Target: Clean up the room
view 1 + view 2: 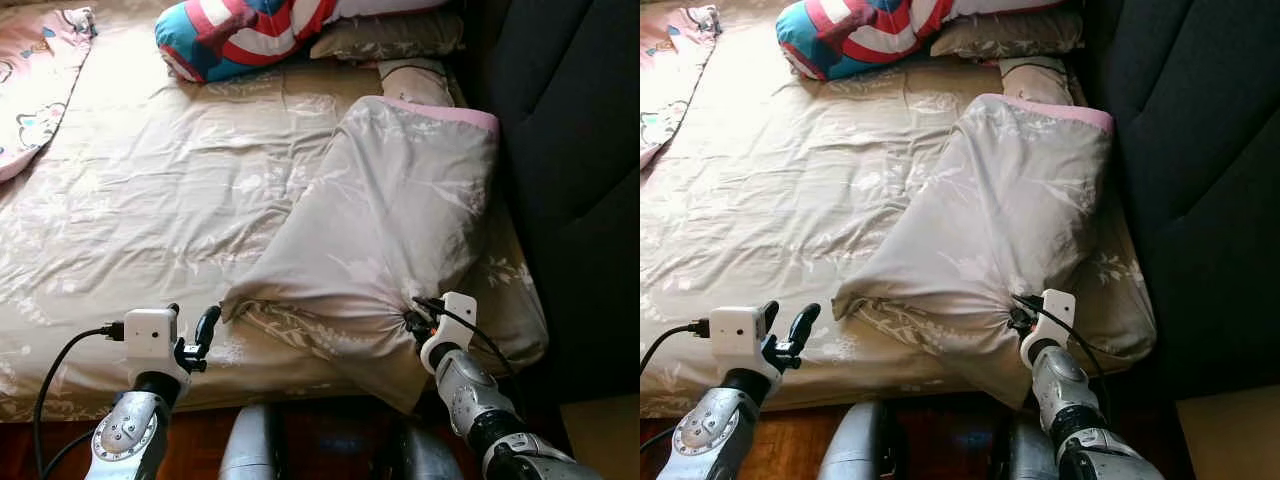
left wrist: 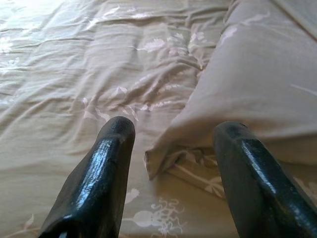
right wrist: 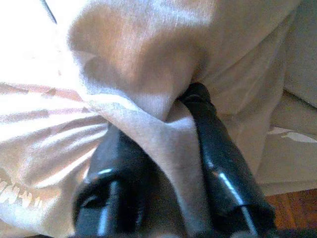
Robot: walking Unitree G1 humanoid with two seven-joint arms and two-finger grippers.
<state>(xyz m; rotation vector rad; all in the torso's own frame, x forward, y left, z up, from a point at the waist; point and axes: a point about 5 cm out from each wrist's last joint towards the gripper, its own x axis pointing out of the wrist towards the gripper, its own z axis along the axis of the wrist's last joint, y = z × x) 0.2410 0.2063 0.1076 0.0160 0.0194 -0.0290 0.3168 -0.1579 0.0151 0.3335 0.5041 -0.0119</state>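
Right gripper clenches the duvet, its fingertips buried in folds. Left gripper, released, hovers beside the duvet's corner.

The right gripper's fingertips are buried in bunched grey duvet fabric, and the striped cushion and pink blanket run off the frame's edges.
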